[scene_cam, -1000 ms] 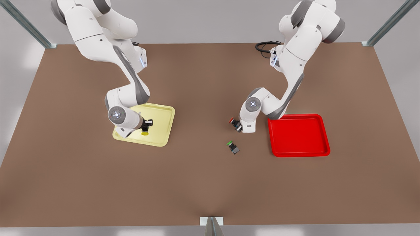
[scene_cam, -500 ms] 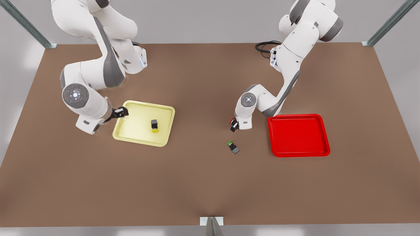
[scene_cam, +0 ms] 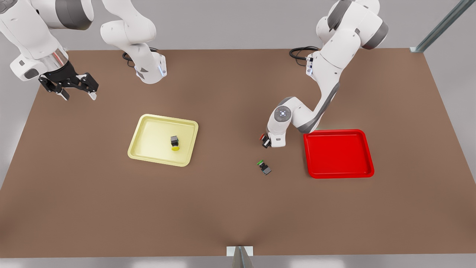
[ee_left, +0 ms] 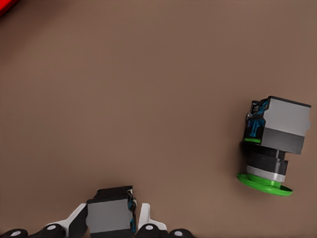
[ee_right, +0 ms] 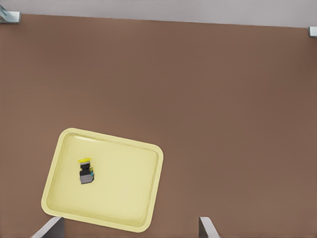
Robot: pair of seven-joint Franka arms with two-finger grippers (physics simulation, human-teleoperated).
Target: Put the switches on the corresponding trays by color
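Note:
The yellow switch (scene_cam: 174, 143) (ee_right: 86, 171) lies inside the pale yellow tray (scene_cam: 148, 149) (ee_right: 124, 183). High above the table's far corner on the front view's left, my right gripper (scene_cam: 72, 89) hangs open and empty, its fingertips (ee_right: 49, 229) looking down over that tray. My left gripper (scene_cam: 265, 141) is low at the table, just beside the red tray (scene_cam: 338, 153) (ee_left: 4, 4), shut on the red switch (scene_cam: 262, 136), whose grey body (ee_left: 110, 216) sits between the fingers. The green switch (scene_cam: 264, 167) (ee_left: 271, 146) lies on its side on the table a little in front of it.
The brown table (scene_cam: 238, 216) is bare toward its front edge. Black cables (scene_cam: 299, 54) coil at the base of the arm on the front view's right. Metal frame posts (scene_cam: 438, 28) stand at the far corners.
My right gripper let go of the yellow switch in the yellow tray and swung up and away to the front view's far left. My left gripper stayed low on the red switch.

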